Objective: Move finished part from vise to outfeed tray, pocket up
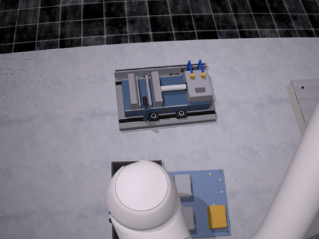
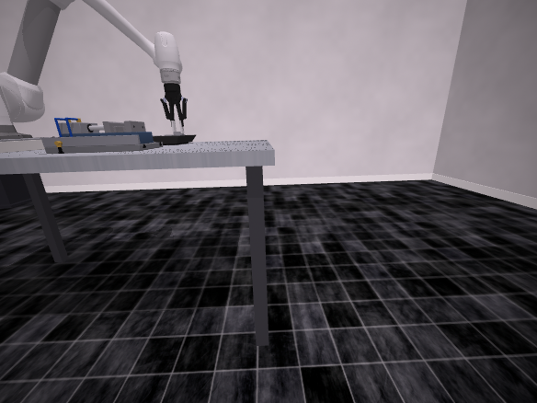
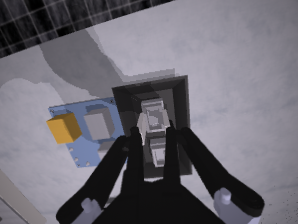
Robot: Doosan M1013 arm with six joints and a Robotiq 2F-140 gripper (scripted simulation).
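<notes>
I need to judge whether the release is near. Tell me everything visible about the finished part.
The finished part is a small pale grey metal-looking block with a square pocket in its camera-facing side. The gripper is shut on it, black fingers pressing opposite sides. It hangs over the dark outfeed tray; in the exterior view it sits low at the tray's rim, but floor contact cannot be told.

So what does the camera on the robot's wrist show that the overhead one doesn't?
Only the wrist view shows the gripper shut on the grey finished part, held over the dark outfeed tray. Only the top view shows the vise, with nothing between its jaws, and the arm's round joint covering most of the tray. Both show the blue plate with its yellow block on the grey table.
</notes>
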